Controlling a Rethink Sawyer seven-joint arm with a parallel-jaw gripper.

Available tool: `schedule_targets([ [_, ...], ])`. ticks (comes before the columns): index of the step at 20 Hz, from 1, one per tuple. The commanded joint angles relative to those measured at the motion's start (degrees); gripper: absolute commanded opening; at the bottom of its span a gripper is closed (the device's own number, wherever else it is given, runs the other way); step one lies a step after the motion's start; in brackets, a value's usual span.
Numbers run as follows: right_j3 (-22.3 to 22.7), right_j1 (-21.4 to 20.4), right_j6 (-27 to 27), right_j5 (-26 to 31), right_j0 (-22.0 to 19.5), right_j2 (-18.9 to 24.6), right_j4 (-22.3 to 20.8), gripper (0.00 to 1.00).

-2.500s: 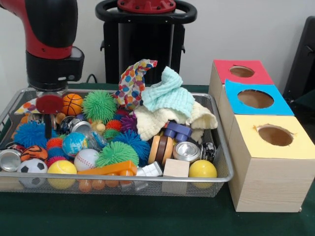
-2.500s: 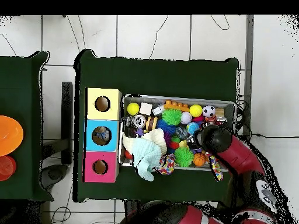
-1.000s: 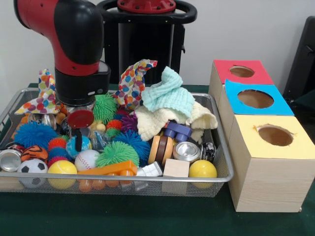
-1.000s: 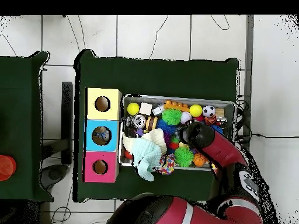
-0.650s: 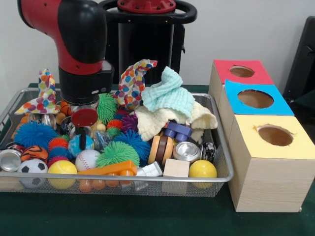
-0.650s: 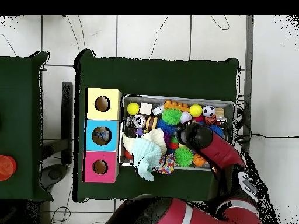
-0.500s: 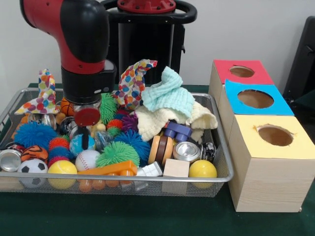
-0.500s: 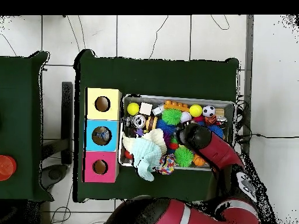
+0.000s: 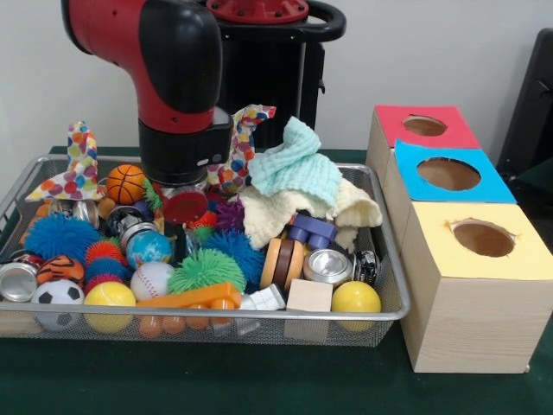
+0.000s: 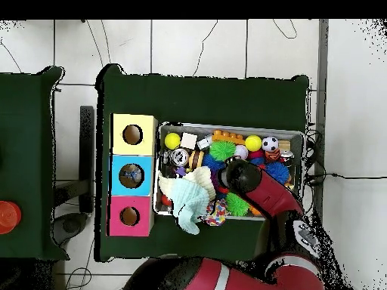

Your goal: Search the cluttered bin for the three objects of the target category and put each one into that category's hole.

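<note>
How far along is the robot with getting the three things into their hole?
Done: nothing that can be confirmed. From the front, the holes in the red box, blue box and yellow box show no clear contents. In hand: the gripper hangs low over the middle of the bin; any grasp is hidden. Left: probably all three picks, since the bin is packed.

Wire bin crammed with balls, spiky balls, cans, cloths. To its side, three boxes in a row: red hole, blue hole, yellow hole, all facing up.
</note>
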Motion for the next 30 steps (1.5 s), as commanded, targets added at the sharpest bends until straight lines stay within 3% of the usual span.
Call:
schedule_targets([
  [1, 0.1, 4.6, 10.8, -1.7, 0.7, 6.7, 3.8, 1.00],
  [10, -2.7, 8.5, 8.0, -5.1, -1.6, 6.8, 2.6, 1.00],
  [20, -3.6, 8.3, 9.5, -2.0, -1.1, 9.7, 5.8, 1.00],
  [30, -0.8, 3.8, 7.8, 2.9, -3.0, 11.0, 6.2, 1.00],
])
